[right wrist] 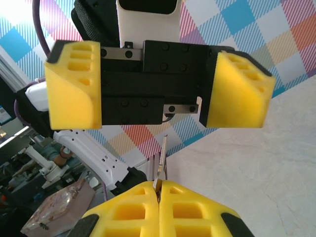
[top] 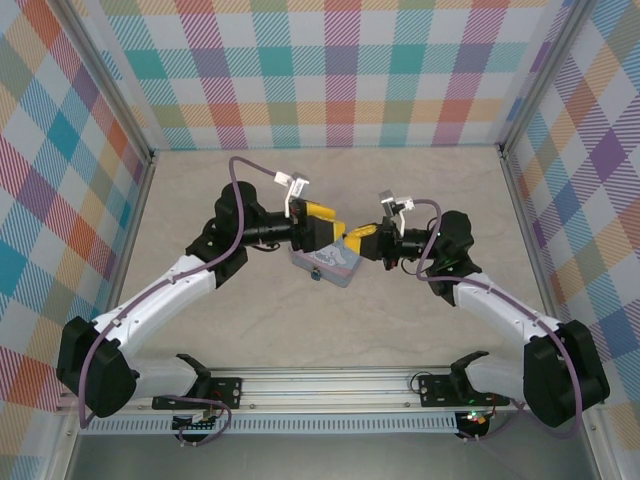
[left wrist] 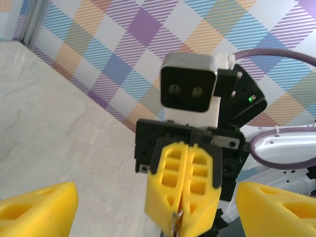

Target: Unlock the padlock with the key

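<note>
While right claw (right wrist: pixel 159 205) pinches key (right wrist: pixel 161 165) tight, left claw (right wrist: pixel 155 98) gapes wide, empty, just opposite. Step, likely: key presented, unlocking not begun. Next you need left claw closed on key, right claw opened.

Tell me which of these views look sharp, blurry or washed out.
Top external: evenly lit and sharp, with faint shadows on the table. Left wrist: the left fingers blur at the bottom corners, while the right fingers ahead are sharper. Right wrist: the wall at top left is washed out, and the key is fairly crisp.
</note>
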Tool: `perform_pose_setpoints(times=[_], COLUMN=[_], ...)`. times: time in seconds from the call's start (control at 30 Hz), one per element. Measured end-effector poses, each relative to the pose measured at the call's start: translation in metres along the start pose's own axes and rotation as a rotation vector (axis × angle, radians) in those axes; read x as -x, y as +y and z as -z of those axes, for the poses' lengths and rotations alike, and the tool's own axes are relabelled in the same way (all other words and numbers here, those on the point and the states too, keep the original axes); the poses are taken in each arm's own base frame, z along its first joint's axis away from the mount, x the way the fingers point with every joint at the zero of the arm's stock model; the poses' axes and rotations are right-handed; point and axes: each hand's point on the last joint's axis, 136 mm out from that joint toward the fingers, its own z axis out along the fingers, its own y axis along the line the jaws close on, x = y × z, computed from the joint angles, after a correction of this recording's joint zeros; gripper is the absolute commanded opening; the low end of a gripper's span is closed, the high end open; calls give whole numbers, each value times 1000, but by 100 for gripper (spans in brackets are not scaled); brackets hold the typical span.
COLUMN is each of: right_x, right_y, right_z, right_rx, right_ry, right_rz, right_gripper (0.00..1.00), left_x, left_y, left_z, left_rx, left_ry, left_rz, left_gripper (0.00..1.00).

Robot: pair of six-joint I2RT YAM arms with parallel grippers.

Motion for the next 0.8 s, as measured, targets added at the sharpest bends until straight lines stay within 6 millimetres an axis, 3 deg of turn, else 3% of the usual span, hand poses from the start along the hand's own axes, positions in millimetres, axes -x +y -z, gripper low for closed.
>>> perform_pose_setpoints(times=[0.1,0.37,0.67,0.8], right_x=[3,10,12,8], right_y=[1,5,3,-1], right_z=[0,-2,-3,-3], right_rx=[3,8,-4,-18], right_ry=[-12,-42,-54,-41], right_rz=[4,16,5,-13], right_gripper=[3,4,6,18], left_x=[4,1,-5,-7], left_y=[-3,-8,-10,-9], left_z=[-1,-8,-15,-15], left_rx=[-13,-36,-57,-50], left_ry=[-14,-9,10,15], left_rz=[1,14,28,15], left_gripper=[80,58,5,0])
